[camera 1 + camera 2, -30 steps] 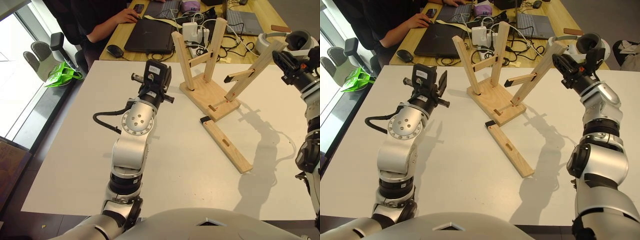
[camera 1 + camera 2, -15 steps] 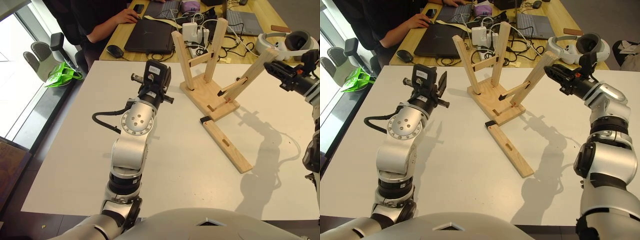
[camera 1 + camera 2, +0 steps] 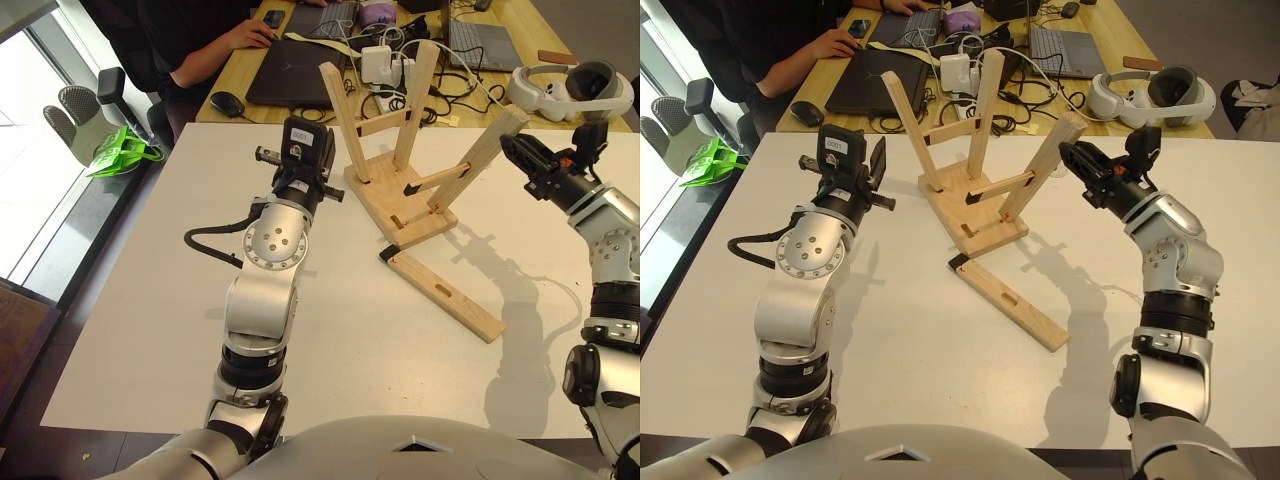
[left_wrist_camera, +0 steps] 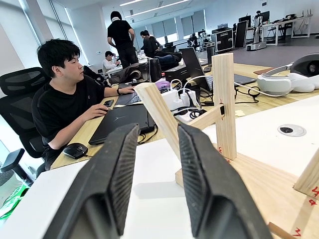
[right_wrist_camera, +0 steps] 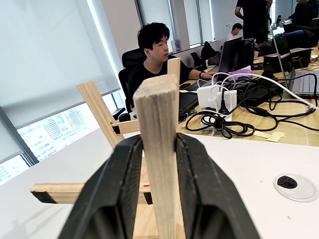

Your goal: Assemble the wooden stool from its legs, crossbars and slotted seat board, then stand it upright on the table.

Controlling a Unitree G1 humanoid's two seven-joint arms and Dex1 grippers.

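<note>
Your white table carries the half-built stool close to the middle of its far edge. The stool is upside down: its seat board lies on the tabletop and its legs point up.

A loose plank with a slot cut in it lies flat on the table. Its dark-tipped end is just beside the near corner of the seat board, and it runs from there toward the table's near right corner.

Two legs rise from the far side of the board, joined by a short crossbar. A third leg leans out from the board toward the table's right edge. It carries a second crossbar, whose dark-tipped end points back toward the other legs.

Your right gripper has its fingers clamped on the top end of that leaning leg, one on either side of the wood.

Your left gripper hangs above the table to the left of the stool, toward the far left corner. Its jaws are apart and hold nothing (the two joined legs stand just beyond its fingertips).
</note>
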